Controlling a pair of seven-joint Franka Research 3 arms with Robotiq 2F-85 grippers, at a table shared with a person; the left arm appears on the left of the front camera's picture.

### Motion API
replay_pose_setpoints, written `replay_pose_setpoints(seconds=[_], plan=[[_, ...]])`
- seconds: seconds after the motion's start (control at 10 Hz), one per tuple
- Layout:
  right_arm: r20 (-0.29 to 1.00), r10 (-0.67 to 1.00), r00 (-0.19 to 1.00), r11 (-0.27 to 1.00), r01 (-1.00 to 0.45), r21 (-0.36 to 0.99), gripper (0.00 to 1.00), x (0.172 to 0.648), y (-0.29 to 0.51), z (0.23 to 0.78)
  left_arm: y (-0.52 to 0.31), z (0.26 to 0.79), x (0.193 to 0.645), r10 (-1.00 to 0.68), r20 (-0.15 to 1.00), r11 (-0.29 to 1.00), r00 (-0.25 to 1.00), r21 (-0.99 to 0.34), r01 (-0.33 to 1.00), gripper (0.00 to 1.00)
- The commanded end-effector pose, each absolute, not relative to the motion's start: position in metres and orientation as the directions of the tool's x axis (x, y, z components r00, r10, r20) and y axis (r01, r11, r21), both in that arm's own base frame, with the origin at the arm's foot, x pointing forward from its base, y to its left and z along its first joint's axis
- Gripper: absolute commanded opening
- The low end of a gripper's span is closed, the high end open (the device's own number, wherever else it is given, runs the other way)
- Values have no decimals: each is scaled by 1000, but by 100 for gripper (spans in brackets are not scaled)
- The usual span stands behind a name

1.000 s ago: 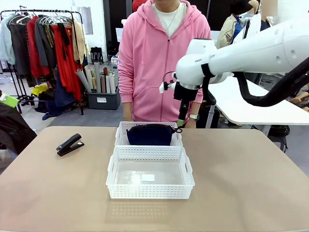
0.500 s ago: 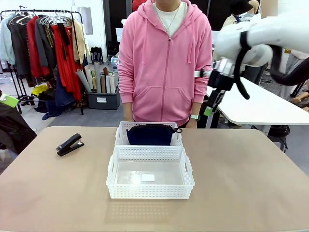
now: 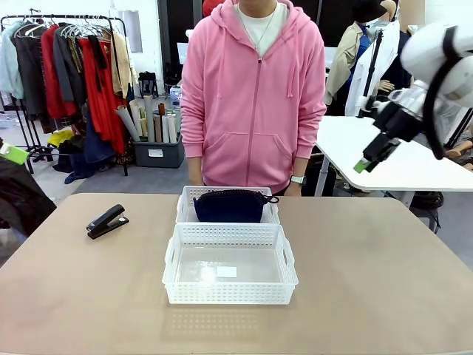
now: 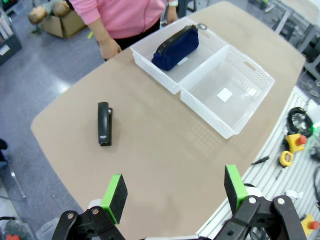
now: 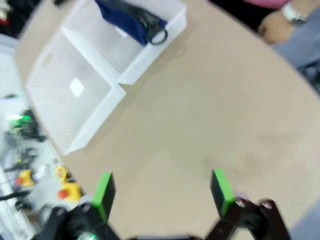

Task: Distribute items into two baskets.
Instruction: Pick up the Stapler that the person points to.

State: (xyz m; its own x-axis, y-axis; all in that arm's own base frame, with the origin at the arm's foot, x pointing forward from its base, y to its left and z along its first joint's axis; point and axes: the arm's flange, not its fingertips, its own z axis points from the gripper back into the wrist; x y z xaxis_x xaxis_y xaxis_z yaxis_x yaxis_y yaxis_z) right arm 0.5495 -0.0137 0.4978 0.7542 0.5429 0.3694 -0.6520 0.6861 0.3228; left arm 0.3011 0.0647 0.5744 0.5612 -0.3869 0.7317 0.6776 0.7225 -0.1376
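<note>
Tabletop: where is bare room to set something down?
Bare: the right half of the tan table, beside the two white lattice plastic baskets, and the near strip before them. The left has a black stapler. Crowded: the middle, where the far basket holds a navy zippered pouch.

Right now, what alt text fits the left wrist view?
Open left gripper hovers above a table with a black stapler lying alone. A navy pouch sits in the white basket nearer a person in pink; the adjoining second basket holds only a label.
</note>
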Motion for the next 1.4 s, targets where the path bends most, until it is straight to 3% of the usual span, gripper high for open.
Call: replay_pose_setpoints(seconds=[0.0,0.3,0.6,1.3], plan=[[437,477,763,714,-626,313,100,512,-30,491,64,574,302,-382,741,714,553,-144,686,100],[527,352,773,692,-594,410,100,486,-82,487,64,574,302,-382,741,714,553,-144,686,100],[585,274,763,697,-577,425,100,456,-115,483,64,574,302,-382,741,714,553,-144,686,100],[650,257,716,671,-616,413,100,428,-128,484,64,574,302,-382,741,714,553,-144,686,100]])
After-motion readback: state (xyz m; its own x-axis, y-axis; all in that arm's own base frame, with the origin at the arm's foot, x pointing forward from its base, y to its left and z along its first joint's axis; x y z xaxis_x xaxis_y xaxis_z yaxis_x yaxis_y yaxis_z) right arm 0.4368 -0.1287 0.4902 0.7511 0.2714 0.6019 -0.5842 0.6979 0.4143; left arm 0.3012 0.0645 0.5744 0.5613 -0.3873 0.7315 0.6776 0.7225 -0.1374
